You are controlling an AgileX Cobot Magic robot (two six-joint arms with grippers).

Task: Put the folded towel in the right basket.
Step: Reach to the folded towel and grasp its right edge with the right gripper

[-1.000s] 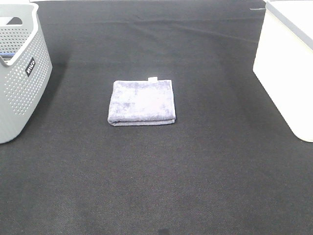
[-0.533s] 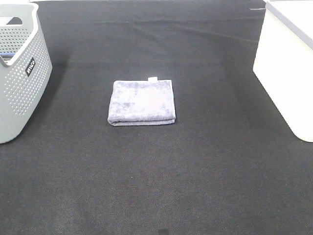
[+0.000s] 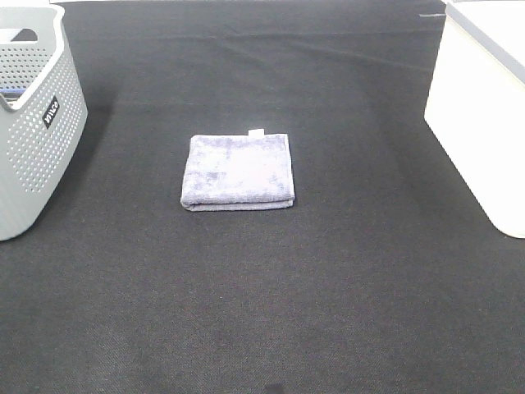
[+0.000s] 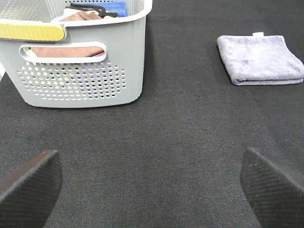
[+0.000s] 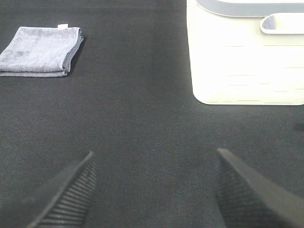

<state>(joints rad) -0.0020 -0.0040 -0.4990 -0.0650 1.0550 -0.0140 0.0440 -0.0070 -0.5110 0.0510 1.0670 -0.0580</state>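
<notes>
Towel (image 5: 40, 51) lies well apart from right gripper (image 5: 154, 159).

Bare black counter (image 3: 328, 287) is lying open on every side of the folded towel (image 3: 238, 171). The grey perforated basket (image 3: 33, 139) is standing well apart along the left edge, and the white basket (image 3: 480, 123) is walling the right edge, also well apart.
</notes>
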